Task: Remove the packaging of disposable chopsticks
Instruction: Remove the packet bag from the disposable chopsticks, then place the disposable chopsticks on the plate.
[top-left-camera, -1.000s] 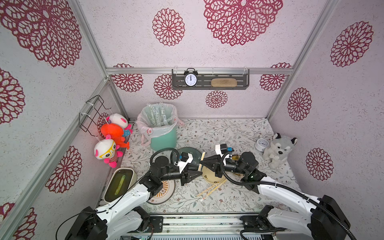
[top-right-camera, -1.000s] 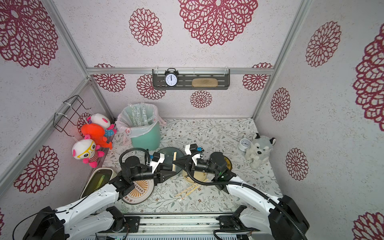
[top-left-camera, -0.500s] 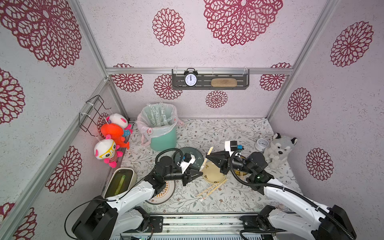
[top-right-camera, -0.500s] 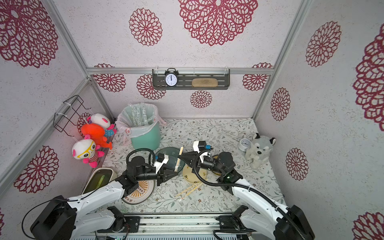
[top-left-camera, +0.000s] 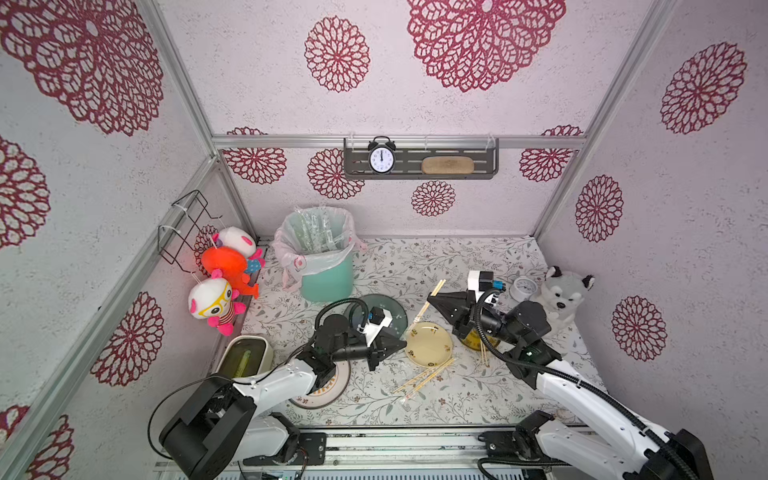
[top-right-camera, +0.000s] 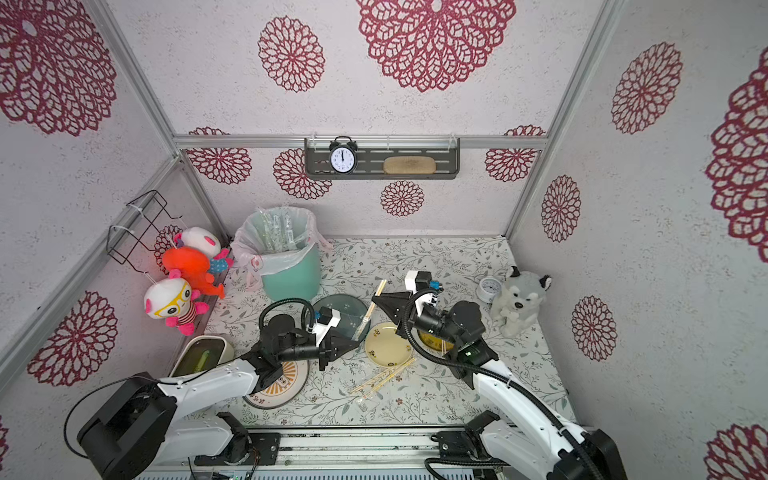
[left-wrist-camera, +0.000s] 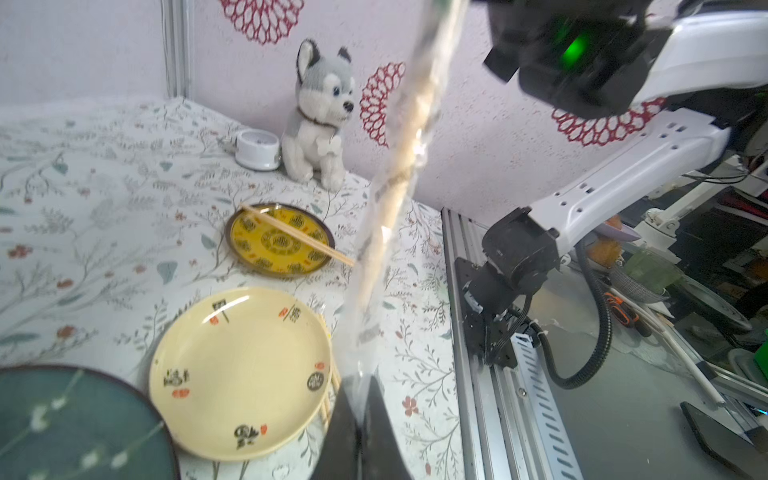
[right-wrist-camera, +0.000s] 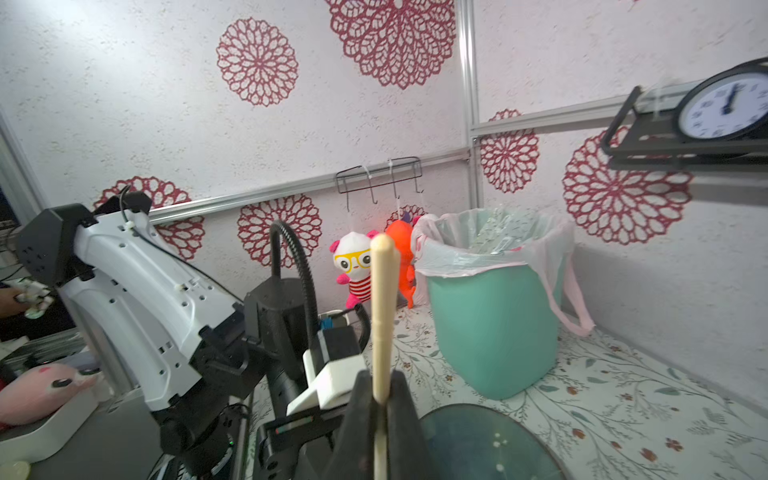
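Chopsticks (top-left-camera: 424, 377) loose on worktop (top-left-camera: 478, 399) front, beside cream plate (top-left-camera: 428, 345) | left tool (top-left-camera: 404, 344) clenched on empty low end of sleeve (left-wrist-camera: 399, 178) | pair (top-right-camera: 365, 318), partly sleeved, slants up over green plate (top-right-camera: 345, 301) | right tool (right-wrist-camera: 381, 378) clamps pair's bare top | yellow plate (left-wrist-camera: 249, 232) under right arm carries two sticks (left-wrist-camera: 299, 239) | bin (top-left-camera: 328, 282) at back holds sleeves (top-left-camera: 320, 230)

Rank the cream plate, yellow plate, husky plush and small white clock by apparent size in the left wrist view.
1. cream plate: clearly largest, though also nearest the camera.
2. yellow plate and husky plush: they look about alike, so left unranked.
3. small white clock: smallest.
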